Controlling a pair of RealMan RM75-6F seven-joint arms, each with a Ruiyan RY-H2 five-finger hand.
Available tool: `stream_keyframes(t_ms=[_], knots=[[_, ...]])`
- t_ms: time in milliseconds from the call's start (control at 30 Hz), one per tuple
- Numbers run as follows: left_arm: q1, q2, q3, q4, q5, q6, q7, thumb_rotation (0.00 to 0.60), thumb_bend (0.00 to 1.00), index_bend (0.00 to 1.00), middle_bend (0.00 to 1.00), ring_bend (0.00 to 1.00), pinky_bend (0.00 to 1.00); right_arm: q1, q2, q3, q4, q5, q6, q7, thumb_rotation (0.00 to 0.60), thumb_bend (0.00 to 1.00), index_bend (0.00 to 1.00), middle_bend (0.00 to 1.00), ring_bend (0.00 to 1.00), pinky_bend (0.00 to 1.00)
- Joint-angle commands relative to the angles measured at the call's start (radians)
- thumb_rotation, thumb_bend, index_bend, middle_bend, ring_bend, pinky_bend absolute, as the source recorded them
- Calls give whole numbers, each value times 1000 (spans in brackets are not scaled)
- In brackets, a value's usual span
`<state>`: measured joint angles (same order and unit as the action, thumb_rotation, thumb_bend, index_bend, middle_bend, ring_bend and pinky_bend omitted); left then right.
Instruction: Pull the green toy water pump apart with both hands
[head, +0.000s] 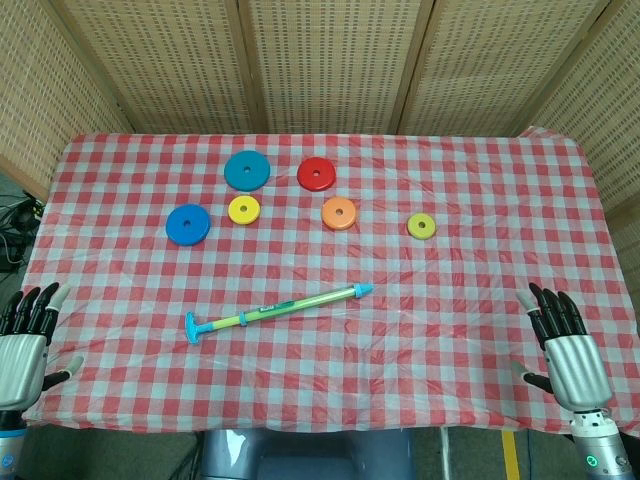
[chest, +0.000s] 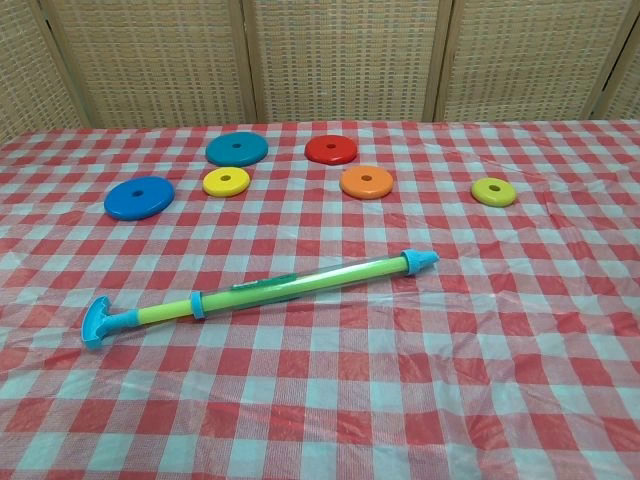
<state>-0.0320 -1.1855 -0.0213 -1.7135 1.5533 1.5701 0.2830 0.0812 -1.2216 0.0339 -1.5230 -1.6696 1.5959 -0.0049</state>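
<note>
The green toy water pump (head: 285, 307) (chest: 270, 290) lies on the red-checked tablecloth near the front middle, its blue T-handle (head: 192, 328) (chest: 97, 324) to the left and its blue nozzle (head: 363, 291) (chest: 420, 263) to the right. My left hand (head: 24, 345) hovers open at the table's front left corner, fingers apart, holding nothing. My right hand (head: 565, 350) is open at the front right corner, also holding nothing. Both hands are far from the pump. The chest view shows neither hand.
Several coloured discs sit behind the pump: a blue disc (head: 188, 224), a teal disc (head: 247, 171), a yellow ring (head: 244, 210), a red disc (head: 316, 174), an orange disc (head: 339, 213) and a yellow-green ring (head: 421, 226). Wicker screens stand behind the table (head: 500, 180).
</note>
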Motion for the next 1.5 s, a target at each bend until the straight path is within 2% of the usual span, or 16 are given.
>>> stream_keyframes(t_ms=[33,1000,1067,1133,1167,1233,1300,1400,1500], knots=[[-1,-1,0,1,-2,-2,0,600,139,0,0,0,0,0,0,0,0,0,-1,0,600,98,0,0,0,0],[-9,-3,2,-6,7,-14,-4,600,139,0,0,0,1,0,1,-8,-8,-10,1,-2,600,98,0,0,0,0],[-12,-8,-1,-7,14,-11,-6,600,139,0,0,0,30,0,0,-9,-9,-10,-1,-2,600,98,1,0,0,0],[-26,-27,-13,-10,20,-15,9,600,138,0,9,34,110,3,-1,-9,-7,-4,-10,-1,600,98,2,0,0,0],[-30,-32,-17,-12,17,-19,14,600,138,0,55,102,186,3,-1,-9,-7,-2,-13,0,600,99,3,0,0,0],[-43,-47,-29,-19,9,-31,34,600,139,0,245,303,349,5,-1,-9,-7,0,-18,2,600,99,3,0,0,0],[-70,-64,-49,-45,-16,-68,67,600,138,15,488,516,497,6,-1,-10,-7,-2,-18,0,600,98,4,0,0,0],[-106,-87,-77,-77,-44,-105,113,600,138,87,701,685,605,6,-2,-11,-7,-5,-16,1,600,98,5,0,0,0],[-139,-106,-99,-112,-83,-146,167,600,141,155,806,775,663,6,-1,-10,-8,-3,-17,3,600,99,6,0,0,0]])
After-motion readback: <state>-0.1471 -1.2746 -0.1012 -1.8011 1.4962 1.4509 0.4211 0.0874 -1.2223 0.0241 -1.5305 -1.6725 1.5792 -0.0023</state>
